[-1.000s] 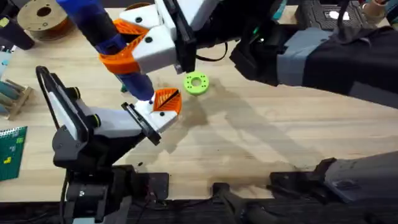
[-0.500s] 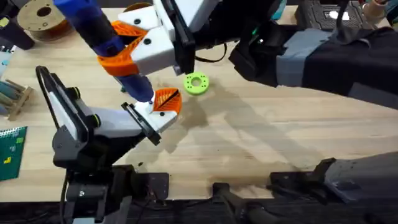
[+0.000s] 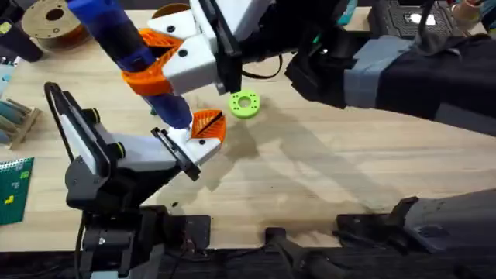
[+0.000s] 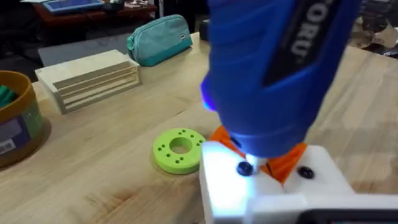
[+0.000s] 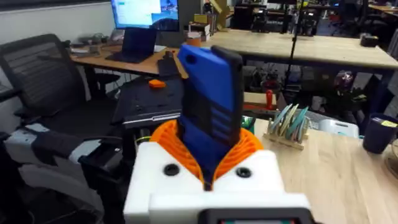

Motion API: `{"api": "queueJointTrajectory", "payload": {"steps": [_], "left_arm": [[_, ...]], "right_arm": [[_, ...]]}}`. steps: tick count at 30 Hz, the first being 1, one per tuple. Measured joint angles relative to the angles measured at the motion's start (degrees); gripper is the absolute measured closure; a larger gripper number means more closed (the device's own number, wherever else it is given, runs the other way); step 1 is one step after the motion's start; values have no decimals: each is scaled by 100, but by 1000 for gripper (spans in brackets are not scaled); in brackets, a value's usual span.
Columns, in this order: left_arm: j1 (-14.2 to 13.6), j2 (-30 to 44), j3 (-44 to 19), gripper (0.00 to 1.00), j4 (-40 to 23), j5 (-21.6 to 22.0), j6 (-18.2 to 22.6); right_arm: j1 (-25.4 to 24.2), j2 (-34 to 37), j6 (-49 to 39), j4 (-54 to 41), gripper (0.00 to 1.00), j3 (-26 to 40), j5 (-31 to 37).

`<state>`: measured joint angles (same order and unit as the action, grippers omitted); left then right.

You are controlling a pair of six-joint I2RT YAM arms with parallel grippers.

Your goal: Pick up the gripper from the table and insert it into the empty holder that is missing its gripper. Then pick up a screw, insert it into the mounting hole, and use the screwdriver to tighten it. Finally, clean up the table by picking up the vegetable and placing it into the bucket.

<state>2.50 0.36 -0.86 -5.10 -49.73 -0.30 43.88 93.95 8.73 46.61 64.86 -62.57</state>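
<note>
My right gripper (image 3: pixel 155 66) reaches across from the right and is shut on the blue screwdriver (image 3: pixel 116 31), its orange pads (image 5: pixel 249 146) on either side of the body. The screwdriver (image 4: pixel 273 68) leans tip down onto a black screw (image 4: pixel 244 168) in the white holder (image 4: pixel 224 193) at my left gripper (image 3: pixel 200 133). An orange gripper piece (image 3: pixel 208 124) sits in that white mount. The ochre bucket (image 4: pixel 15 124) stands at the table's far side with something green inside; I cannot tell if it is the vegetable.
A lime-green ring (image 3: pixel 245 104) lies just right of the left gripper. A brown spool (image 3: pixel 53 19) and a wooden rack (image 3: pixel 15 120) stand at the left. A stack of wooden slats (image 4: pixel 90 78) and a teal pouch (image 4: pixel 160 38) lie farther off.
The right gripper and the screwdriver's top have edged slightly left. The tip stays on the white mount, and the left arm has not moved.
</note>
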Motion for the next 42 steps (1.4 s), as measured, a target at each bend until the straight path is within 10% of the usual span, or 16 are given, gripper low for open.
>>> {"api": "queueJointTrajectory", "payload": {"steps": [42], "left_arm": [[0, 0, 0, 995, 0, 0, -1]], "right_arm": [[31, 0, 115, 41, 983, 2, 178]]}}
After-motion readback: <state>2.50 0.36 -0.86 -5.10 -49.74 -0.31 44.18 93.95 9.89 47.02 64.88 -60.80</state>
